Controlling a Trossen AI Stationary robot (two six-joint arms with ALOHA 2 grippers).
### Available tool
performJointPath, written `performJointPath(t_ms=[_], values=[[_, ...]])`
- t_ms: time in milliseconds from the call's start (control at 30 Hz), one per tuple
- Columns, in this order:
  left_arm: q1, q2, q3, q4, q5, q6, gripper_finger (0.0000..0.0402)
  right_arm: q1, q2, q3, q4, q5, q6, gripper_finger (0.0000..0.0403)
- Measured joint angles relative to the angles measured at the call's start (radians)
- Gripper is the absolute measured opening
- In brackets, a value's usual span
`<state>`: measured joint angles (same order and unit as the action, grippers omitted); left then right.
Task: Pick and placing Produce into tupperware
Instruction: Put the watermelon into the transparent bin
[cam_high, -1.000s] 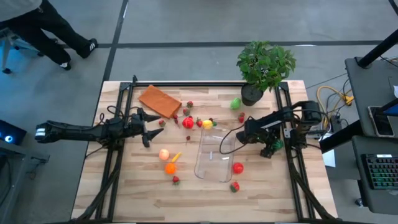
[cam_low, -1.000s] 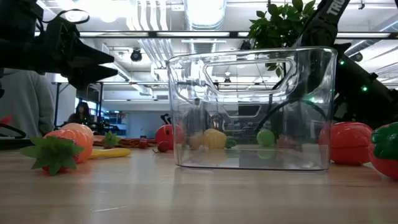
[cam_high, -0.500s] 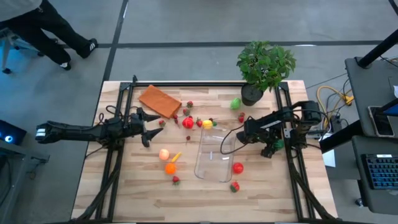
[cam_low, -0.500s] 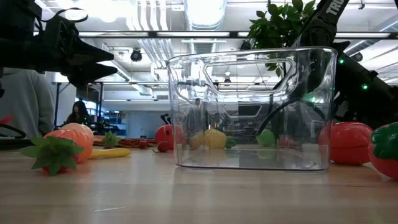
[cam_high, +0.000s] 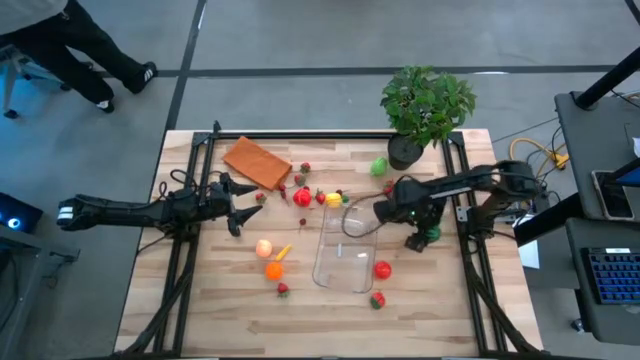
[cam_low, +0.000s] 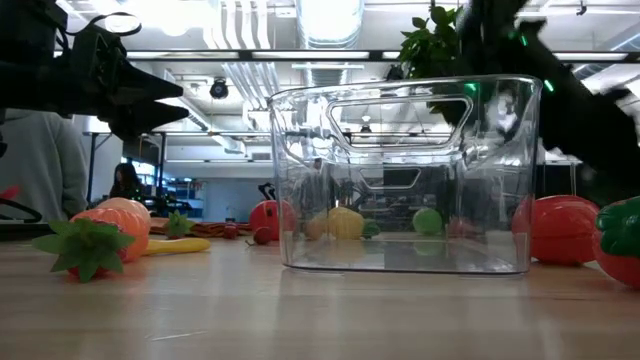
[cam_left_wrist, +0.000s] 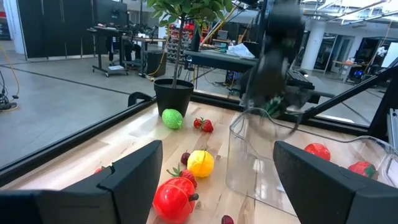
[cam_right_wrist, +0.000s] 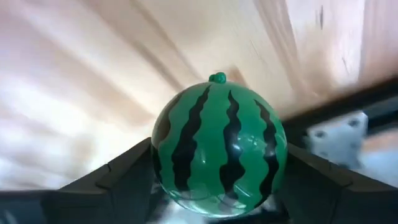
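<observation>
Right wrist view: right hand (cam_right_wrist: 217, 186) grips a toy watermelon (cam_right_wrist: 217, 146) beside the tupperware (cam_high: 345, 250) at mid-desk. Keep the squeeze firm, clear the rim, release low inside. Left hand (cam_high: 243, 208) waits open.

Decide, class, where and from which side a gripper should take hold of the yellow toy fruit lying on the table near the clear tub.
Grip the yellow fruit across its round middle, coming from above. It is ball-like, and a red fruit, dark berry and the tub crowd its sides.
</observation>
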<state>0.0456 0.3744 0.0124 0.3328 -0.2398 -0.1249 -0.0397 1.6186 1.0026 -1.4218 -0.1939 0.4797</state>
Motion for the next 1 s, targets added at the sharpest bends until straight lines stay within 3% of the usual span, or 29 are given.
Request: performJointPath(t_ms=[200,300,767,1000], values=[[0.0,0.001,0.0,0.0,0.0,0.0,0.0293,0.029,-0.132,0.242,0.103,-0.025,0.143,0.0283],[0.0,0.0,0.0,0.0,0.0,0.0,0.0293,0.044,-0.14,0.341,0.207,-0.024,0.211,0.0284],[0.0,0.001,0.0,0.0,0.0,0.0,0.0293,0.085,0.214,0.602,0.254,-0.022,0.108,0.0287],[0.0,0.0,-0.001,-0.001,0.0,-0.001,0.0293,0.099,0.279,0.713,0.246,-0.002,0.164,0.0326]])
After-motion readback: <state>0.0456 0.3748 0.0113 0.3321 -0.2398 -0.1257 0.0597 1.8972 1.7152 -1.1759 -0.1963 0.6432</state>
